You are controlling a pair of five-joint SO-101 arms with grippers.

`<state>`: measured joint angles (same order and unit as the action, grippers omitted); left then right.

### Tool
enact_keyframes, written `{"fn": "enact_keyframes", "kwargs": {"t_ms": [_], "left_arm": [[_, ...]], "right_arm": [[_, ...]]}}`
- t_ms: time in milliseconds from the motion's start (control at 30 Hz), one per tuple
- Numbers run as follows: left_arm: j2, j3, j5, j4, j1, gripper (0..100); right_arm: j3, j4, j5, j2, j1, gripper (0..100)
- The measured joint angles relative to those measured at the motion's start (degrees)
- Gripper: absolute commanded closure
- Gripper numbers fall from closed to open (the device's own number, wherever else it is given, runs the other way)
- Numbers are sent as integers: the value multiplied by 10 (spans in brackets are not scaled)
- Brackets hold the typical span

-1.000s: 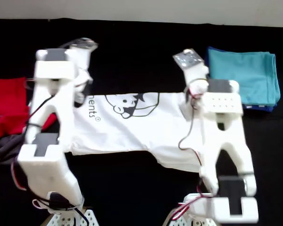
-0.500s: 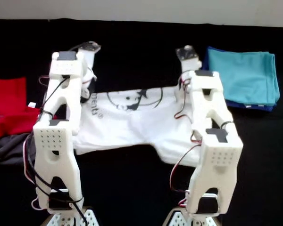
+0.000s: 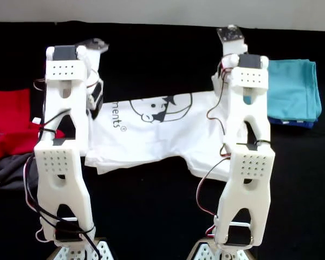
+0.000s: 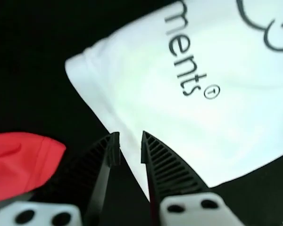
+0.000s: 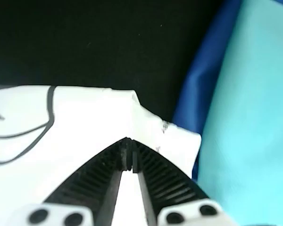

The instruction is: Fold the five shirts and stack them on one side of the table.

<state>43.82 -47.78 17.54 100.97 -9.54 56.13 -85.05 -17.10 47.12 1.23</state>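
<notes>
White shirt: we see the white shirt spread across the middle of the high view on the black table. Its printed drawing faces up and its lower edge is rumpled toward the lower right.
Left gripper: the left gripper sits at the shirt's left edge, at centre left of the high view. Its fingers are released and narrowly parted. One finger is over the bare table and the other is over the cloth.
Right gripper: the right gripper is clenched. Its tips meet on the white shirt beside that shirt's crumpled upper-right corner, and we read this as a pinch on the cloth.
Teal shirt: the teal shirt lies folded at the upper right, just beside that corner.
Blue shirt: a blue shirt lies under the teal one, with its edge showing.
Red shirt: the red shirt lies unfolded at the left edge.
Dark garment: a dark grey garment lies just below the red shirt and touches it.
</notes>
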Motion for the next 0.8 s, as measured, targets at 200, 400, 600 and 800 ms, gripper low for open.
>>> {"fn": "enact_keyframes", "kwargs": {"t_ms": [200,400,600,800], "left_arm": [[-201,285,4,-47,1,905],[-399,649,23,-241,29,905],[-509,884,23,-369,84,905],[-578,925,23,-371,111,905]], "right_arm": [[145,-110,0,0,-1,993],[232,-152,0,0,-1,993],[231,-155,4,-4,-1,993],[121,-155,33,-102,5,993]]}}
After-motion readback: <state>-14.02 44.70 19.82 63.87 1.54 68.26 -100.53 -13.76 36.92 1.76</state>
